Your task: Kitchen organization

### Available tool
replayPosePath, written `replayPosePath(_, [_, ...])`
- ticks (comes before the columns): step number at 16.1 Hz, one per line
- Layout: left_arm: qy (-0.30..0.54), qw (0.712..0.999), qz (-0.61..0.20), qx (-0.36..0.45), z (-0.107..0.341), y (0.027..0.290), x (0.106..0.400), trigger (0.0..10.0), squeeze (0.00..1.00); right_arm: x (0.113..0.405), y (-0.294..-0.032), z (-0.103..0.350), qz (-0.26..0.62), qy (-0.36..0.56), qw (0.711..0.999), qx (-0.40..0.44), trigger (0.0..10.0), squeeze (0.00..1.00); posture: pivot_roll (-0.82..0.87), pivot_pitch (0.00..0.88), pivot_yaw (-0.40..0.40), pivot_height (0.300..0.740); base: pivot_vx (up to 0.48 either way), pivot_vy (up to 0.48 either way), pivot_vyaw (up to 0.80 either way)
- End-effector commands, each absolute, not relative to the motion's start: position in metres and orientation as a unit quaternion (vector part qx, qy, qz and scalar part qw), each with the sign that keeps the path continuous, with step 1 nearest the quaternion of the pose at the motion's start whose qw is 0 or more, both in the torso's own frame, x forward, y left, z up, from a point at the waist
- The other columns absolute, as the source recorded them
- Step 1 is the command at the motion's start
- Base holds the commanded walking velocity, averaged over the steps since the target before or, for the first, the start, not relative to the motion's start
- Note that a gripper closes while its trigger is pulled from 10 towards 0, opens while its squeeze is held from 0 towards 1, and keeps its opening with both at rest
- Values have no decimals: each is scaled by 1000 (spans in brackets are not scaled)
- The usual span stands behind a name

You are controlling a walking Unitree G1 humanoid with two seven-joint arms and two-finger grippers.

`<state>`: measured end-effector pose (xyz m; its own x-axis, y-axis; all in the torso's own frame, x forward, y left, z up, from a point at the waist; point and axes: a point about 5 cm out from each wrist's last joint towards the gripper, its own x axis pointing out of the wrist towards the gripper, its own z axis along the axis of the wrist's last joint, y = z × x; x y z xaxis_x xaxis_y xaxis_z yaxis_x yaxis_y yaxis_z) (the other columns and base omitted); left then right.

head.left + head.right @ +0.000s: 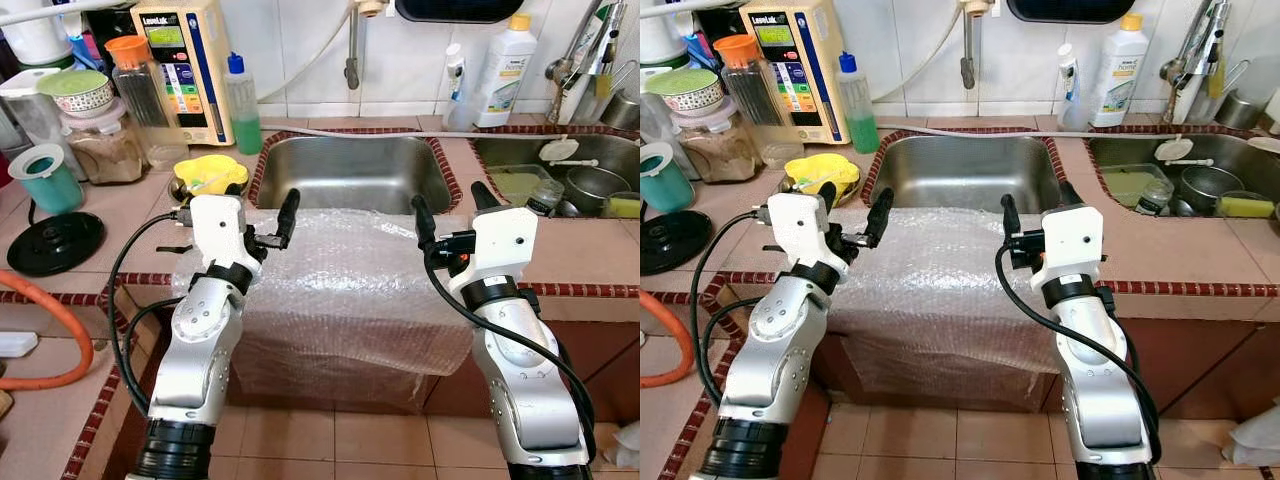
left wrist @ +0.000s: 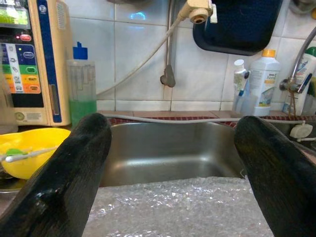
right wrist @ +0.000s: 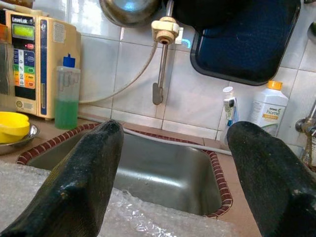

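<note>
Tiled in pale pink with a dark red border, the bench (image 1: 600, 255) carries a steel sink (image 1: 350, 170) at its middle, and a sheet of bubble wrap (image 1: 340, 280) lies on the near side of that sink, draped over the bench's front edge and hanging down toward the floor. Both arms reach over the wrap. The left gripper (image 1: 262, 212) hovers above the sheet's left part with its fingers spread wide and nothing between them; the right gripper (image 1: 452, 208) hovers above the right part, its fingers likewise wide apart and empty. Left of the sink sit a yellow bowl (image 1: 208, 172), a bottle of green liquid (image 1: 242, 105) and a cream water appliance (image 1: 185, 65) against the wall. To the right, a second basin (image 1: 560, 170) holds dishes, with a white bottle (image 1: 504, 70) behind it.
</note>
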<state>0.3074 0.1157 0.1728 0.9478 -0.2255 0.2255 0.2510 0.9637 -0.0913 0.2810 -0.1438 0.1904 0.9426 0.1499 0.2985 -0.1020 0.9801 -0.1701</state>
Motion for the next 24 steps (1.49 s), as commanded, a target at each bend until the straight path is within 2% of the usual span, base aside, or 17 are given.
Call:
replayPosePath(1, [-113,985,-114,-57,176,119,307,10000,0,282,-144,192,67,-160,982,-79,10000,0,-26,0,81,740,266,0,0])
replayPosePath(15, [-107,984,-127,-65,173,115,303,10000,0,279,-145,188,72,-157,981,-86,10000,0,-36,0,82,740,407,0,0])
replayPosePath(20, [-101,985,-118,-73,169,118,298,10000,0,279,-145,187,77,-156,981,-87,10000,0,-26,0,77,740,0,0,0])
replayPosePath(24, [-113,987,-103,-46,171,119,294,10000,0,278,-145,186,79,-155,980,-95,10000,0,-24,0,78,740,0,0,0])
